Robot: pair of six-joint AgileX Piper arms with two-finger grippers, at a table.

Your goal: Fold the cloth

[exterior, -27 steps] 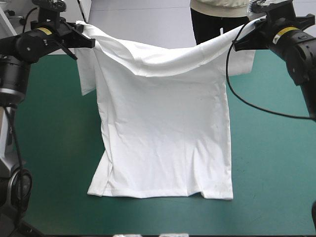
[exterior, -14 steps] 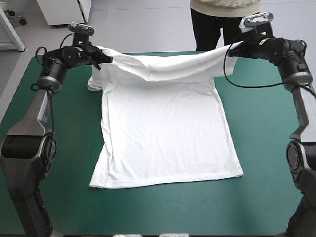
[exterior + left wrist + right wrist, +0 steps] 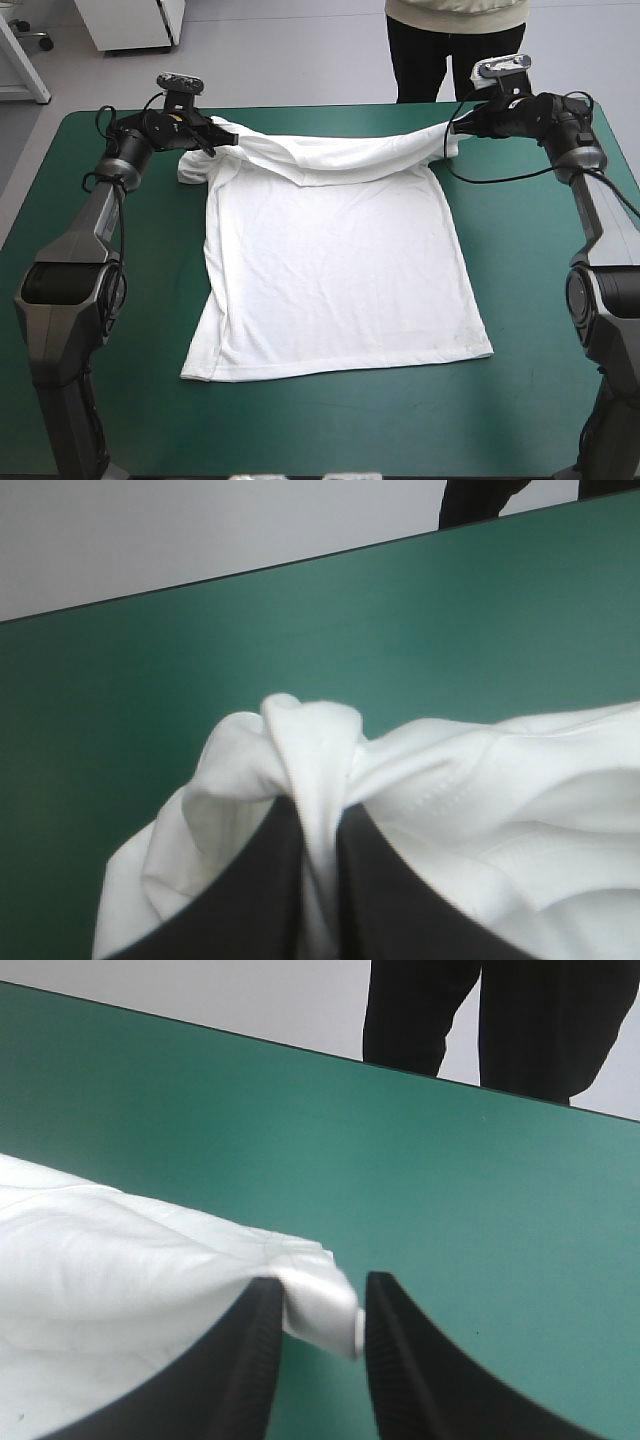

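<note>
The white T-shirt lies spread on the teal-green cover, hem toward the near edge. Its shoulder line hangs a little above the table as a sagging roll near the far edge. My left gripper is shut on the left shoulder; in the left wrist view a bunched fold of the T-shirt rises between the black fingers of that gripper. My right gripper is opening on the right shoulder. In the right wrist view a corner of the T-shirt lies loose between the parted fingers of that gripper.
The table's far edge runs close behind both grippers. Bare teal-green cover borders the shirt on the left, the right and along the near edge. The left sleeve lies crumpled under the left gripper.
Both arms have come down from high above the table and reached toward the far edge. The hanging shirt has settled flat; only the shoulder line stays lifted, now slacker.
</note>
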